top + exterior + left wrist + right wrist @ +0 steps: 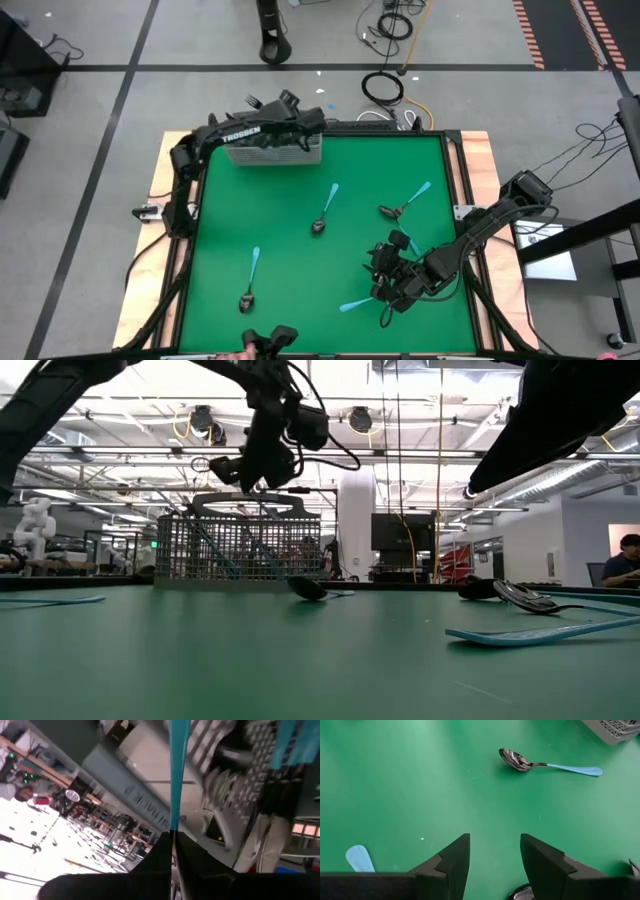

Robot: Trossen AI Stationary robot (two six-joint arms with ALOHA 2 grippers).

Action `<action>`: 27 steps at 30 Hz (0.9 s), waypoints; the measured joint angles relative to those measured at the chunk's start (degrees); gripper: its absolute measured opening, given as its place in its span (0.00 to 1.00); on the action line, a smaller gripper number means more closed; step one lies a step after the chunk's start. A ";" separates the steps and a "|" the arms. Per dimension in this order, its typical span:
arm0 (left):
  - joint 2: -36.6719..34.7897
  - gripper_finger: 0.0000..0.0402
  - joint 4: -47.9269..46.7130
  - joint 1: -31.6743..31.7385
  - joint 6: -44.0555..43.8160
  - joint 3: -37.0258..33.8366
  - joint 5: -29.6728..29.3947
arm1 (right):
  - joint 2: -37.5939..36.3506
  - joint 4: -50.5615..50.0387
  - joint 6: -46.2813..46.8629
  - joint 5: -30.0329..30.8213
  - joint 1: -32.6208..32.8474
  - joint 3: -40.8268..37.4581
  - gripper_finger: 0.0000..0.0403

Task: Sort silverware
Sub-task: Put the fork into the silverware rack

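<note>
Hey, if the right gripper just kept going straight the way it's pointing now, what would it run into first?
Probably nothing right away. The open right gripper faces bare green mat; the blue-handled spoon lies farther ahead, slightly off to one side, so it may pass it. Depth is hard to judge.

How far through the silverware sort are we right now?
Partly done: blue handles already stand in the basket. In hand: the left gripper, above the basket, is shut on a blue-handled utensil. Left: several pieces on the mat, including a spoon mid-table; the right gripper hovers open near the mat's front right.
</note>
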 joint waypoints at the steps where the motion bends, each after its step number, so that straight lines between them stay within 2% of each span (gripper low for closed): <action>1: 0.22 0.01 0.10 -0.16 0.21 -0.66 0.02 | 0.00 -0.26 0.31 0.00 0.00 0.00 0.41; 8: 0.52 0.01 -0.59 0.21 3.15 -7.56 0.39 | 0.00 -1.04 0.64 0.00 0.46 0.00 0.41; 18: 0.50 0.04 5.40 -0.80 3.34 -9.16 0.39 | 0.00 -1.08 0.64 0.09 0.44 0.00 0.41; 22: 0.50 0.10 5.35 -1.19 3.35 -9.16 0.63 | 0.00 -1.06 0.64 0.09 0.44 0.00 0.41; 27: 0.50 0.22 6.38 -2.07 3.35 -9.16 1.81 | 0.00 -1.06 0.64 0.09 0.44 0.00 0.41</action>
